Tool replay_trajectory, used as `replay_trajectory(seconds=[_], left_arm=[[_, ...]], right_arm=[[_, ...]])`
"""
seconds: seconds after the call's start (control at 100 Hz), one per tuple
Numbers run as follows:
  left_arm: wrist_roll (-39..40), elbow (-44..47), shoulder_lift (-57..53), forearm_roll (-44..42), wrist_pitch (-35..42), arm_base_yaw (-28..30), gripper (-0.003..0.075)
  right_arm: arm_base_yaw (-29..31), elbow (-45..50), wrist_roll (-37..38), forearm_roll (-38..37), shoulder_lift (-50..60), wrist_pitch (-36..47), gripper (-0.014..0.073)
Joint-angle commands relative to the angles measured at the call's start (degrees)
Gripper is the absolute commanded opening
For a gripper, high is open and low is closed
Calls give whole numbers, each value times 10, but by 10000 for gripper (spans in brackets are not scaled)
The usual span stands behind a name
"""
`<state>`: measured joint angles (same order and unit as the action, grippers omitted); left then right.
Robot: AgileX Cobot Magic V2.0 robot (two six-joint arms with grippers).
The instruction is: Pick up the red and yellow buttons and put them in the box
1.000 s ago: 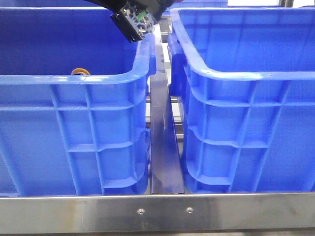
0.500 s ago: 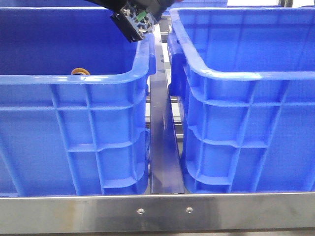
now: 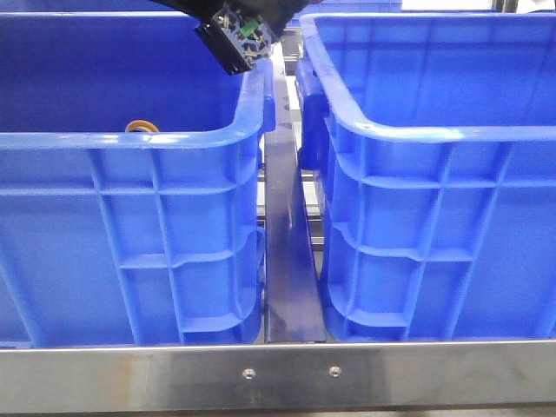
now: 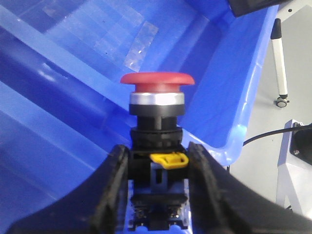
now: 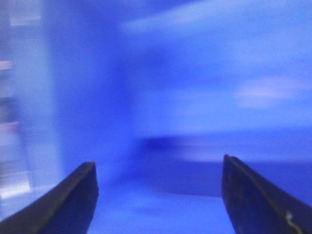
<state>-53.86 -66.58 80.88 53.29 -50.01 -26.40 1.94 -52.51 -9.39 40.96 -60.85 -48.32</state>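
The left gripper (image 4: 157, 195) is clamped on the black body of a red button (image 4: 157, 84), held high over the rim where the two blue crates meet (in the front view only the button's underside (image 3: 237, 39) shows, above the left crate's (image 3: 130, 139) right wall). The right gripper (image 5: 158, 195) is spread wide and empty inside blurred blue plastic. This looks like a still hold before a handover; next, the right gripper should come over to the button.

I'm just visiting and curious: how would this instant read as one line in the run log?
left end effector: shut on red push button | over blue crate | right end effector: open, holding nothing
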Motion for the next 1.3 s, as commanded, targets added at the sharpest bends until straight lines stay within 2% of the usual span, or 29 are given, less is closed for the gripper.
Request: replay_trajectory(seconds=[0.0,0.1,0.2,0.47,0.82,1.19,1.29], left_arm=[[-2,-16,-21,37,10,-5,-11],[-2,-16,-21,37,10,-5,-11],[-2,-16,-21,37,10,-5,-11],[-2,-16,-21,37,12,-5,-11],[-2,-16,-21,37,12,-5,-11],[-2,-16,-21,37,12,-5,-11],[-2,-16,-21,37,12,-5,-11]], right_arm=[[2,-22,-102,169,-4,2,524],[2,-22,-186,311,-20,-30,521],[-13,-22,-220,374,-38,-49,521],[-90,-32,-222,377,-98,-36,521],[-138,-45,-229,388,-147,-23,521],[-147,-69,-231,401,-178,-36,521],[-147,-69,-234,402,-178,-37,480]])
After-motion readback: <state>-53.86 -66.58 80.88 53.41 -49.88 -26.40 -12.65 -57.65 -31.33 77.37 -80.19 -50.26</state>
